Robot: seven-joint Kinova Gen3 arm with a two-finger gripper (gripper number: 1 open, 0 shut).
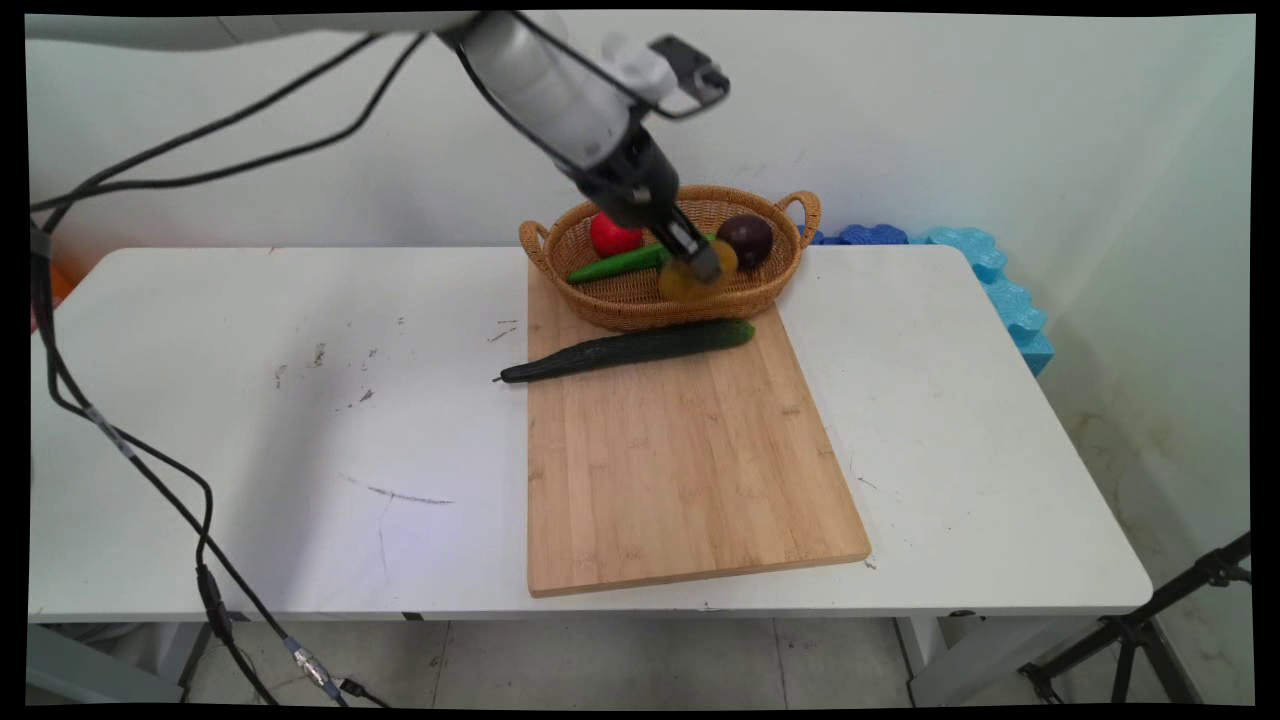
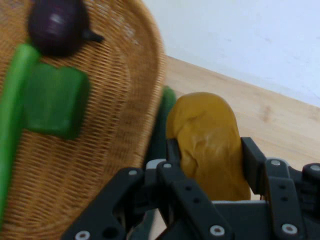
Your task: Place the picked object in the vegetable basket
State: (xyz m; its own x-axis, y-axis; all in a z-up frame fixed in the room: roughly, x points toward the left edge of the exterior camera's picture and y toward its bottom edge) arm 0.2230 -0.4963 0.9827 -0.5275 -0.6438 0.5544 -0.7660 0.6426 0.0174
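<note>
My hand [image 2: 210, 160] is clamped on a yellow fruit [image 2: 210, 145], held above the basket's [image 1: 640, 295] front rim, over the cucumber [image 1: 630, 350] on the board [image 1: 690, 470]. I should keep the squeeze steady and clear that rim.

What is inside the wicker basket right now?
The basket holds a red fruit, two green vegetables and a dark purple one. The end effector and its yellow item hide part.
</note>
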